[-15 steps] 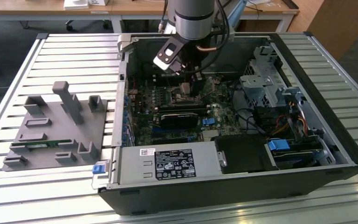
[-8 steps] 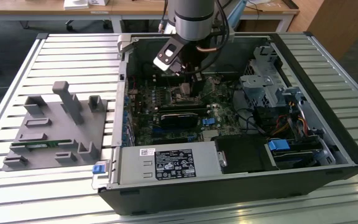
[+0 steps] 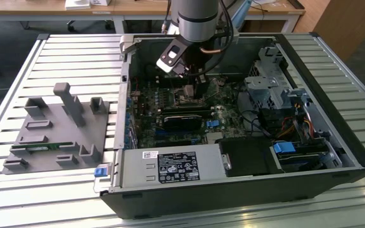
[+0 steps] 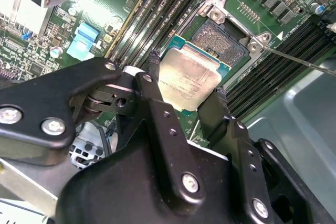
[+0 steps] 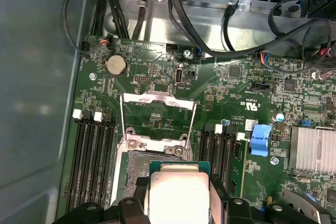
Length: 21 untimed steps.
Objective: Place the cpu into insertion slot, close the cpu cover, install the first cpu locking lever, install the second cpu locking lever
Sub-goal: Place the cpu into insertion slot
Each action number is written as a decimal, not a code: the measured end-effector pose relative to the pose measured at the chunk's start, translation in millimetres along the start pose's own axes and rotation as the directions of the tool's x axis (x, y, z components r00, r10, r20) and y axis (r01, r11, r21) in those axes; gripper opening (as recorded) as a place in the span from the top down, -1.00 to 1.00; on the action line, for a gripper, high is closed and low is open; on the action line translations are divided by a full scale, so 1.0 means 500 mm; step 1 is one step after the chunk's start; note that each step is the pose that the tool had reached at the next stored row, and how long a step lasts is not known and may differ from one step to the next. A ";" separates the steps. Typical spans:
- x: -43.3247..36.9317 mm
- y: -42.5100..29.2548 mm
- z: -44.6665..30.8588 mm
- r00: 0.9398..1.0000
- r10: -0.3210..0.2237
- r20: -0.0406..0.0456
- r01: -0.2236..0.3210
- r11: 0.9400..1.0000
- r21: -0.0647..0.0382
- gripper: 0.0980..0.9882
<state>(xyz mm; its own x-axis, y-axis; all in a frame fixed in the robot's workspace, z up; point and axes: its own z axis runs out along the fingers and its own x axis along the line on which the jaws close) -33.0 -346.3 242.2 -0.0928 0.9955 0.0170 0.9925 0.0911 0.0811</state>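
The tool (image 4: 186, 83) holds the cpu (image 4: 195, 74) by two edges, with the open slot (image 4: 220, 38) just below and ahead of it; I think it must go down flat and lined up.

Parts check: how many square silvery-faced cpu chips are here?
1: the square silvery-faced cpu chip, in the black gripper near the dark square socket; more may be hidden.

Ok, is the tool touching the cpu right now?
Touching. In the second wrist view the two black fingers of the tool clamp opposite edges of the cpu, with no gap visible at either edge.
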 end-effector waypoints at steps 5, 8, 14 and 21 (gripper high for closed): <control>0.000 0.000 0.002 1.000 0.000 0.000 0.000 1.000 0.000 0.00; 0.000 0.000 0.003 1.000 0.000 0.000 0.000 1.000 0.000 0.00; 0.000 -0.001 0.006 1.000 0.000 0.000 0.000 1.000 0.002 0.00; 0.000 -0.001 0.010 1.000 0.001 0.000 -0.001 1.000 0.003 0.00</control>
<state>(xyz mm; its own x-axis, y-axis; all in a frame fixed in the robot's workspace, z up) -33.0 -346.1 237.0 -0.0914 0.9957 0.0172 0.9929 0.0898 0.0780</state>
